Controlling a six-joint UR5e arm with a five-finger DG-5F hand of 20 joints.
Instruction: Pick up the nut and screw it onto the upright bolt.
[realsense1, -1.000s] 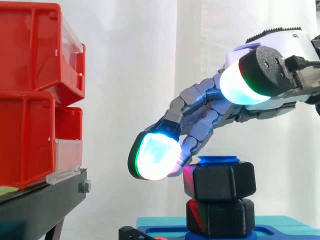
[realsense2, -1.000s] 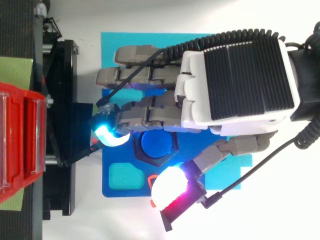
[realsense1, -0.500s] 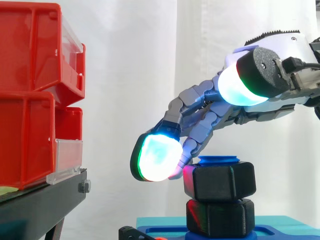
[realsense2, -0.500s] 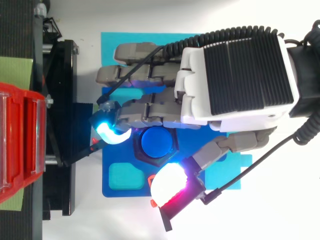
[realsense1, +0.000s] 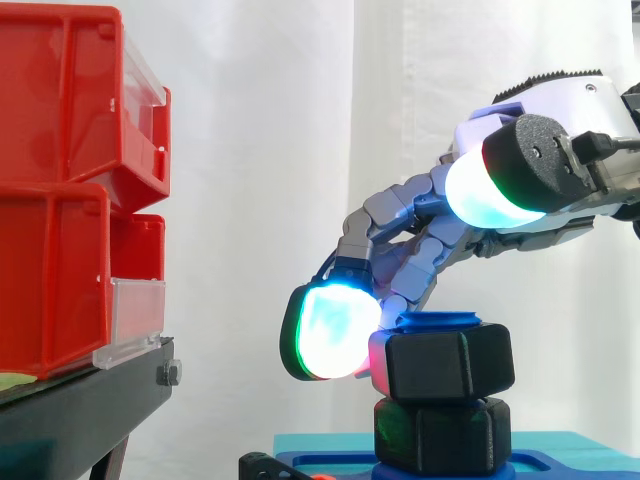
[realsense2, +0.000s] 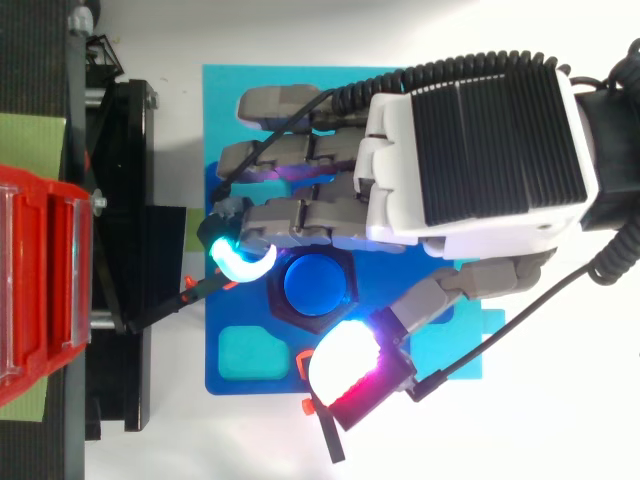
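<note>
since the nut (realsense1: 442, 365) already sits near the top of the upright bolt (realsense2: 316, 284), above a second black hex piece (realsense1: 440, 435), the hand (realsense2: 470, 150) arches over it from above. its fingers (realsense1: 335, 335) curl against one flank and the thumb (realsense2: 345, 368) opposes, pinching the nut. judged a grip for turning it down.

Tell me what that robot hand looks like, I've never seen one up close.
The hand has a white shell with a black ribbed panel on its back. Its fingers are chains of grey, blocky segments. The fingertips are thick rounded pads with dark backs that glow: one white-cyan with a green edge, another white with red beneath.
</note>
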